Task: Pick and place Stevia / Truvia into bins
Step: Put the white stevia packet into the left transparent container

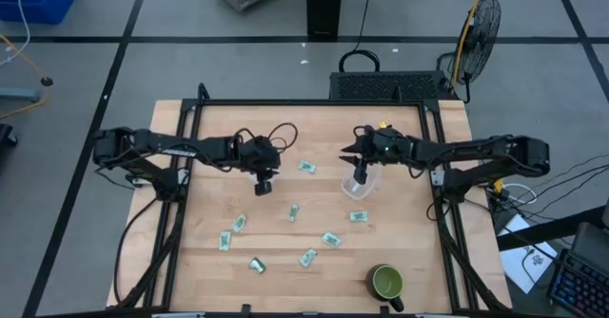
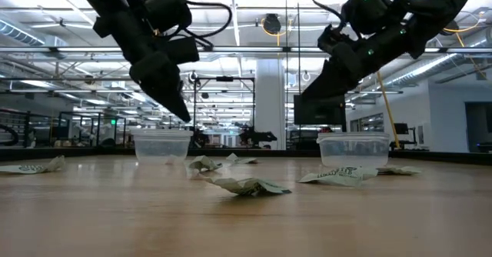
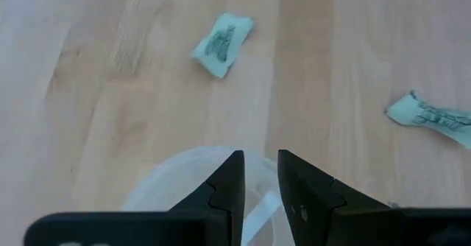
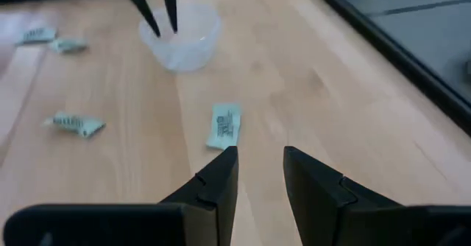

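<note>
Left gripper (image 1: pixel 265 187) over left cup (image 3: pixel 193 174), fingers slightly apart, nothing held. Right gripper (image 1: pixel 361 173) above right cup (image 1: pixel 362 185), likewise apart and unloaded. Packets (image 1: pixel 330 239) scattered on tabletop (image 1: pixel 400 223).

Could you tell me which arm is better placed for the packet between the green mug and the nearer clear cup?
Probably right: the right gripper hovers open over that cup, beside the packet; the left gripper is farther, over the other cup.
</note>
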